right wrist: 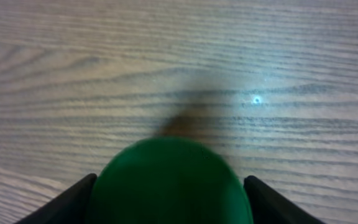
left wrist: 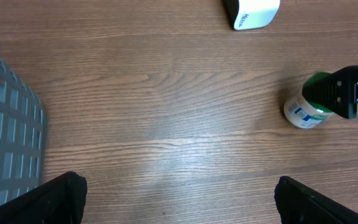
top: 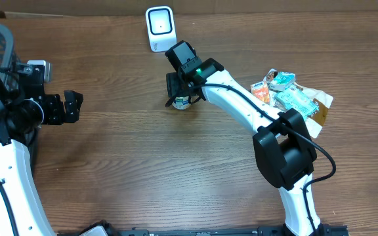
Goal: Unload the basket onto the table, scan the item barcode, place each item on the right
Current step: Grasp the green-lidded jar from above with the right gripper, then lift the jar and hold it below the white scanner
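In the middle of the table (top: 130, 170), a short way in front of the white scanner (top: 159, 27), stands the small bottle (left wrist: 303, 112) that is to be scanned. The right fingers (right wrist: 67, 202) come down over it from above and flank its green cap (right wrist: 169, 180), one on each side. They sit so tight against the cap that it cannot be told whether they press on it or stand just clear. Taking the bottle by the cap leaves the label free, which probably suits turning the label to the scanner's window. No barcode can be made out in any view.

The left fingers (left wrist: 55, 199) are spread wide with nothing between them, well off to the left near the grey mesh basket (left wrist: 5, 143). There they appear to be waiting out of the way.

The bottle is a squat cylinder with a smooth, rounded cap, likely plastic, and a white label printed in blue. It looks rigid enough to take a firm pinch. The table is wood-grained and mostly matt, with a faint sheen. The scanner is a glossy, rounded white block. At the right edge lies a heap of crinkled snack packets (top: 294, 98), soft and shiny, apart from the work in hand.
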